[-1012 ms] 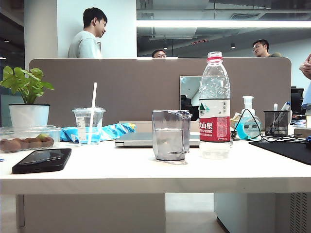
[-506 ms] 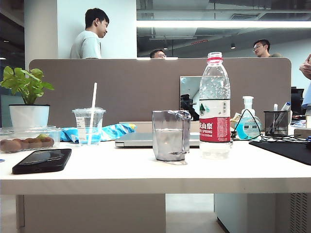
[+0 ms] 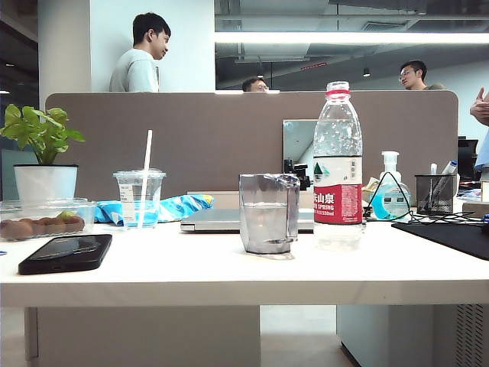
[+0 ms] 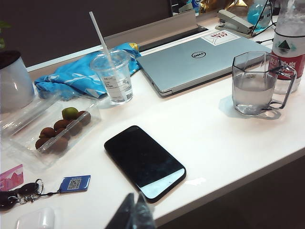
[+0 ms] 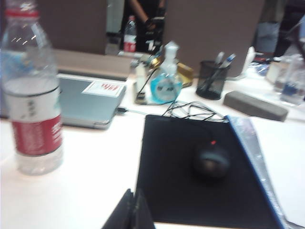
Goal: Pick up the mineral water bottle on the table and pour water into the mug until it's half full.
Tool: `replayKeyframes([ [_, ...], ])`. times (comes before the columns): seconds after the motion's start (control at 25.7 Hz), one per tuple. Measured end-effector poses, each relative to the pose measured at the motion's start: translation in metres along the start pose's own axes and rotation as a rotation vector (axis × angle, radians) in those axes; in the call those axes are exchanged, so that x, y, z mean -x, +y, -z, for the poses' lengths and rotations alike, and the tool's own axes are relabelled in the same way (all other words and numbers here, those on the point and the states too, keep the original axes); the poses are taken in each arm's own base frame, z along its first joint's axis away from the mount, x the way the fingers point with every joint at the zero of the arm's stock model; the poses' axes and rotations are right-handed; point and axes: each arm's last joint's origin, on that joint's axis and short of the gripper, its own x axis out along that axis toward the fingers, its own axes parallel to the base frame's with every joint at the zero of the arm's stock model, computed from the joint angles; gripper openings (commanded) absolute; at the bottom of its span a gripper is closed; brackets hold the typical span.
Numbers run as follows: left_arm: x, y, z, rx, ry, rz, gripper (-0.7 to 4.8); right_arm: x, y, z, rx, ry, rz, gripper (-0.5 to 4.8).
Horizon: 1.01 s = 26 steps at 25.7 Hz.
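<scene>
Exterior view: mineral water bottle [image 3: 338, 164] beside mug [image 3: 267, 213]; left tool [image 4: 131, 214] and right tool [image 5: 129, 212] both closed, empty.

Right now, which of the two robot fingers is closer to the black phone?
Left. The left fingers are on the black phone's side, well above table height; the right fingers are by the mouse pad.

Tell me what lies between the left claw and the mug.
In the left wrist view, a black phone lies flat on the table between the shut left claw and the mug; beyond it, bare tabletop.
</scene>
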Motion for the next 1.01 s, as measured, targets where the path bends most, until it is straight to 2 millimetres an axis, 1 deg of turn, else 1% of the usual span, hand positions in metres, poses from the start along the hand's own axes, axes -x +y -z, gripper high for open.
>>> replayKeyframes([
  [0.16,0.0000,0.0000,0.0000,0.000,0.000,0.000,-0.05,-0.0007,-0.0109,0.0011,-0.038,0.003,0.064,-0.01],
  [0.19,0.0000,0.0000,0.0000,0.000,0.000,0.000,-0.04,-0.0007,-0.0122,0.0012,-0.053,0.001,0.057,-0.01],
  [0.39,0.0000,0.0000,0.0000,0.000,0.000,0.000,-0.04,-0.0007,-0.0113,0.0042,-0.072,0.029,0.010,-0.01],
  [0.51,0.0000,0.0000,0.0000,0.000,0.000,0.000,-0.04,-0.0006,-0.0110,0.0067,-0.074,0.054,0.006,-0.01],
  [1.01,0.0001,0.0003,-0.0001,-0.006,0.000,-0.009,-0.05,-0.0006,-0.0110,0.0069,-0.074,0.056,0.006,-0.01],
])
